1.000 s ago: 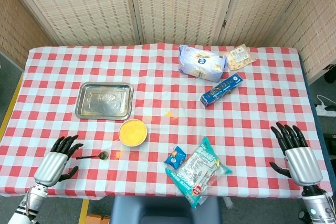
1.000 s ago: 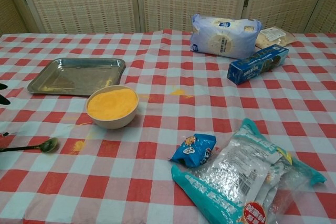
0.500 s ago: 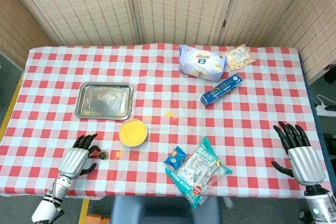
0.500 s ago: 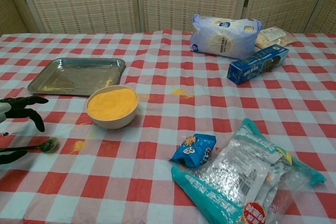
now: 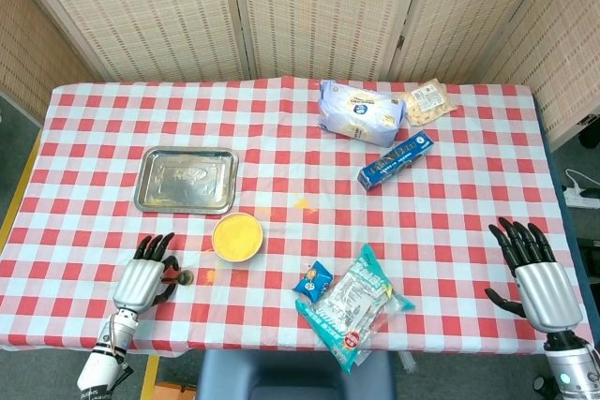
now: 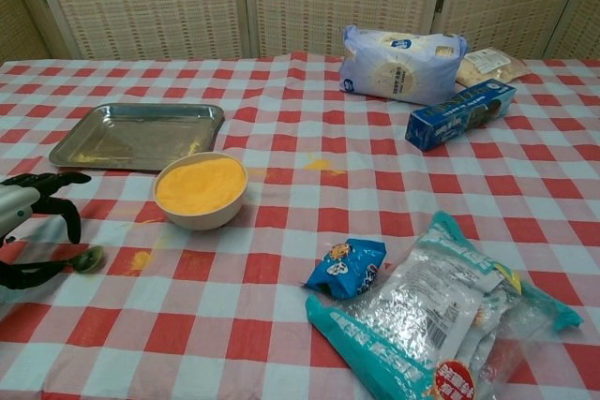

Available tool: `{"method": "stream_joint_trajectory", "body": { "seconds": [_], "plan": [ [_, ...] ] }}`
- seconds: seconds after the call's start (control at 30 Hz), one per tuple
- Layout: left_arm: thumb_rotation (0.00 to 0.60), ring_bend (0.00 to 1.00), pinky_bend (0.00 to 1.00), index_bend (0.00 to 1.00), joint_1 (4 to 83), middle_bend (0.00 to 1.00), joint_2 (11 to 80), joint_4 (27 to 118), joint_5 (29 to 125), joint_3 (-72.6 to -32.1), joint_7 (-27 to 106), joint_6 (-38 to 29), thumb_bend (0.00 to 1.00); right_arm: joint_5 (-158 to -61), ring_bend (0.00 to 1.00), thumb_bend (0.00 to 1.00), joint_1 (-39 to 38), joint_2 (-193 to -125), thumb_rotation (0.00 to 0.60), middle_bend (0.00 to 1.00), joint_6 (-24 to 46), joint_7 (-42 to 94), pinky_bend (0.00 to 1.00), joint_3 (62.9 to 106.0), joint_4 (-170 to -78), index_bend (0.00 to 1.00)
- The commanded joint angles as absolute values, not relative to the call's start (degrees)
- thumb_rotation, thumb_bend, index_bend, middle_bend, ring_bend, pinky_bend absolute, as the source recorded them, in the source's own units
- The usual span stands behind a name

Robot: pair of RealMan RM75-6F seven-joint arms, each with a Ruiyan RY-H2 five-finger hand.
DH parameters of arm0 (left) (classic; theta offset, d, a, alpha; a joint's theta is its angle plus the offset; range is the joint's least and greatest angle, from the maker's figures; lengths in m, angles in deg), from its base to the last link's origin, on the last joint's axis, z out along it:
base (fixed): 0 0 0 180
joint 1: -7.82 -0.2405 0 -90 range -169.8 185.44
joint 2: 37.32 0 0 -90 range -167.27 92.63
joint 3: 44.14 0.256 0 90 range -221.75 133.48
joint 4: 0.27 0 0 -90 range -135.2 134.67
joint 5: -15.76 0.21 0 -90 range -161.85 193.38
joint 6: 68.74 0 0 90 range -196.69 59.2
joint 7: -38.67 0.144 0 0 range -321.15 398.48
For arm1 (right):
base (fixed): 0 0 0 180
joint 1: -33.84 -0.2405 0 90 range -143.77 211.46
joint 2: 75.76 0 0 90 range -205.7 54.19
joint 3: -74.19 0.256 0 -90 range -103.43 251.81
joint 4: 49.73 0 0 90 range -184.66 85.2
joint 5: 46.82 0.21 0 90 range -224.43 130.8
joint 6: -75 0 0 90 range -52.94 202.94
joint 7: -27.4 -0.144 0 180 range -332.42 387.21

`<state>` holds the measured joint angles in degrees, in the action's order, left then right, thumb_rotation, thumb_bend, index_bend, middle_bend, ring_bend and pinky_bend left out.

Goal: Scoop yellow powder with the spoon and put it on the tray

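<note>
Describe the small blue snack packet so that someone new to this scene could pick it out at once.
Start from the bowl of yellow powder left of the table's middle and look to its right. The blue packet lies there, touching the big clear teal-trimmed bag. It is the smallest package, and much shorter than the long blue box further back.

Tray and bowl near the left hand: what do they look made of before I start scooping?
The tray looks like thin polished metal, probably stainless steel: silvery, with mirror-like reflections and a raised rim. The bowl holding the yellow powder looks like matte cream ceramic or plastic; its thick, dull, smooth rim fits either, so I can't tell which.
</note>
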<state>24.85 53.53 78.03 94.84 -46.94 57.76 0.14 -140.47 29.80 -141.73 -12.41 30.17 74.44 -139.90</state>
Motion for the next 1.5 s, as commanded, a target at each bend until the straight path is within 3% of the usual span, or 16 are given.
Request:
{"method": "stream_joint_trajectory", "body": {
  "seconds": [0.03,1.07,1.5],
  "plan": [
    [0.6,0.0,0.01,0.49,24.7,0.0,54.33,77.0,94.5,-46.75,57.88,0.39,0.34,-140.45,0.0,0.05,29.83,-141.75,0.6,0.0,-12.44,30.2,0.0,74.45,-139.88,0.0],
    [0.6,0.0,0.01,0.6,25.54,0.02,56.69,72.96,93.24,-46.77,57.28,-0.13,0.38,-139.87,0.0,0.05,29.9,-142.14,0.6,0.0,-11.96,31.59,0.0,74.56,-140.09,0.0],
    [0.6,0.0,0.01,0.63,24.79,0.04,55.61,73.26,95.06,-46.64,55.24,3.01,0.43,-139.97,0.0,0.05,29.95,-142.29,0.6,0.0,-11.95,31.89,0.0,74.49,-140.05,0.0]
  ]
}}
